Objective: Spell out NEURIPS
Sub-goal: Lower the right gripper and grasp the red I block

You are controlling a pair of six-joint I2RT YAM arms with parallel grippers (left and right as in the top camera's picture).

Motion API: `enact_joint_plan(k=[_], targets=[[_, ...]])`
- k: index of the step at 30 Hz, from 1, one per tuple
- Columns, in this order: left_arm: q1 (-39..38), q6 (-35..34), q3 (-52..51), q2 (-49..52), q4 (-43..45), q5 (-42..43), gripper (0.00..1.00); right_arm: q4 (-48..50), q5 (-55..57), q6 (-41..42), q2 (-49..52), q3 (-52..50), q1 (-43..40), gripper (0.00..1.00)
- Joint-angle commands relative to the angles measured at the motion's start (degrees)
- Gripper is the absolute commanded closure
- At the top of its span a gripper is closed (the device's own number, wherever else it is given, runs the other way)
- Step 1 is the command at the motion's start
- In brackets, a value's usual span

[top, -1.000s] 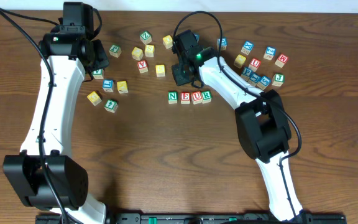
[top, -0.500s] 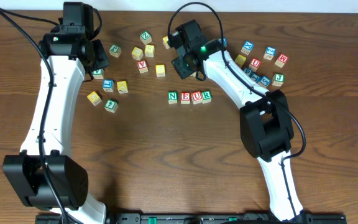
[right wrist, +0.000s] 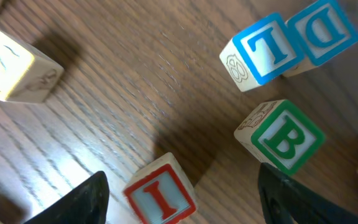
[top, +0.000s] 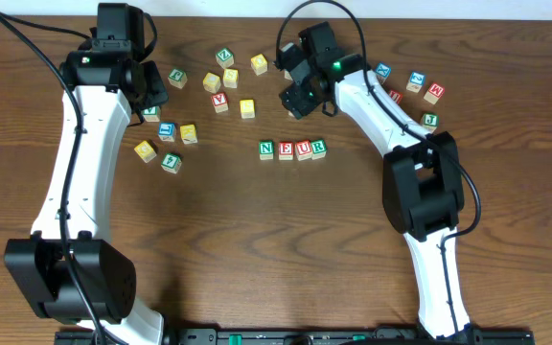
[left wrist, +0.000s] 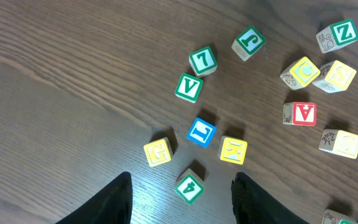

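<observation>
Since a second ago, right gripper [top: 295, 99] shifts right and toward the far edge, off its earlier spot above the spelled row. Its wrist now sits close to the far edge of the desk [top: 257, 240]. Left arm [top: 75, 163] and every block in the overhead view read unchanged.

Spelled row [top: 292, 149] reads N, E, U, R, blocks side by side, mid-desk. Bare wood lies to its right and across the whole near half. Loose blocks crowd the far side: one scatter [top: 189, 133] far-left, another [top: 416, 80] far-right by the right arm's forearm [top: 377, 110].

Right arm rises from the near edge, bends at the elbow, and reaches left along the far side, gripper pointing down. Right wrist view: fingers spread wide, released. The red I block [right wrist: 160, 196] lies on the wood between them, nearer the finger on the view's left; contact cannot be told. Green B block [right wrist: 283, 140] is just beside the other finger. Blue I block [right wrist: 263, 53] and blue D block [right wrist: 322, 28] touch each other beyond it.

Left gripper [left wrist: 182, 177] hangs released over the far-left scatter, holding nothing.
</observation>
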Motion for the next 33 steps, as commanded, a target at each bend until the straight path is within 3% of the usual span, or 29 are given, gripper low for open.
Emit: enact_joint_plan(k=[1,8,15,22,28,33], targets=[[0.04,-0.31,0.5,-1.79,-0.04,-0.72,0.49,-0.22,-2.71,-2.58,1.84,0.87,0.63,0.3],[0.04,-0.28,0.5,-1.79,-0.04,-0.72,0.49,0.0,-2.69,-3.54,2.67,0.87,1.03,0.34],[0.04,-0.28,0.5,-1.79,-0.09,-0.72,0.5,0.13,-0.68,-3.67,2.86,0.87,1.03,0.53],[0.04,-0.28,0.5,-1.79,-0.09,-0.72,0.5,-0.48,0.85,-2.08,2.86,0.9,0.74,0.64],[0.04,-0.28,0.5,-1.79,-0.09,-0.72,0.49,-0.96,6.86,8.5,2.6,1.22,0.74,0.7],[0.04,-0.28,0.5,-1.77,-0.04,-0.72,0.49,-2.67,8.72,12.68,1.18,1.25,0.76,0.71]])
